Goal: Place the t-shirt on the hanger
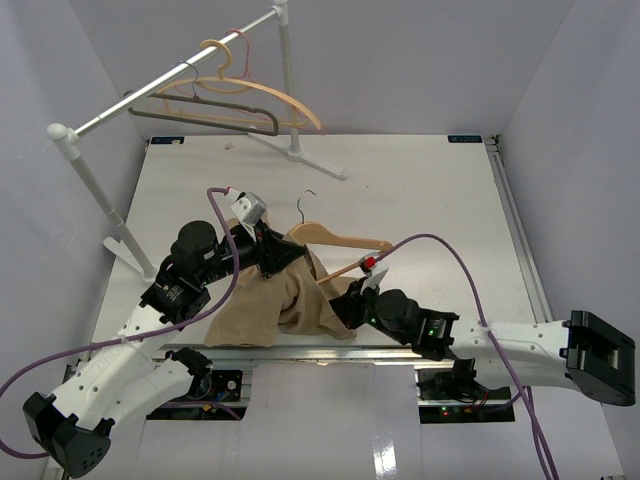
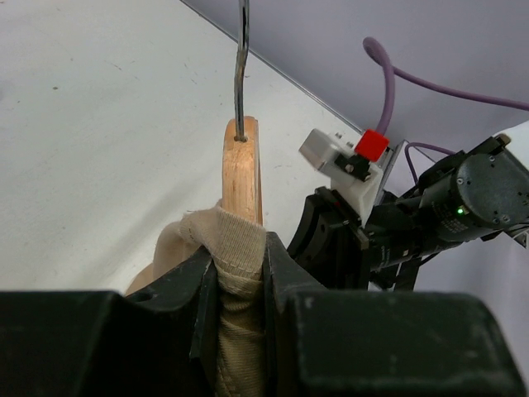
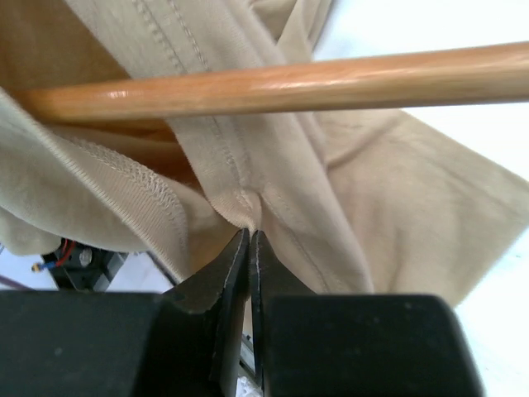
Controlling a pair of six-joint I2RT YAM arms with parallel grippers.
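Pinching the ribbed collar of the tan t-shirt (image 2: 237, 241), the left gripper (image 2: 240, 279) has its two dark fingers (image 2: 198, 285) pressed against a bunched fold of fabric, right at the neck of the wooden hanger (image 2: 242, 169). In that wrist view the collar is drawn partway up the hanger's neck, and the thin silver hook (image 2: 240, 74) rises from the wood just beyond it.

From above, the t-shirt (image 1: 258, 305) hangs crumpled above the white table (image 1: 430, 190), near its near edge and about midway across. The hanger (image 1: 345, 239) is held up above the table too. Its left half is under the cloth, its right shoulder is bare and points right, and its hook (image 1: 305, 203) points to the far side.

The right gripper (image 3: 250, 240) has its jaws closed almost together on a small seamed fold of the shirt (image 3: 355, 207), just beneath the hanger's straight crossbar (image 3: 331, 81), which runs across that view above the cloth.

At the far left stands a clothes rack (image 1: 150, 92) carrying a dark grey hanger (image 1: 205, 116) and a second wooden hanger (image 1: 262, 95).
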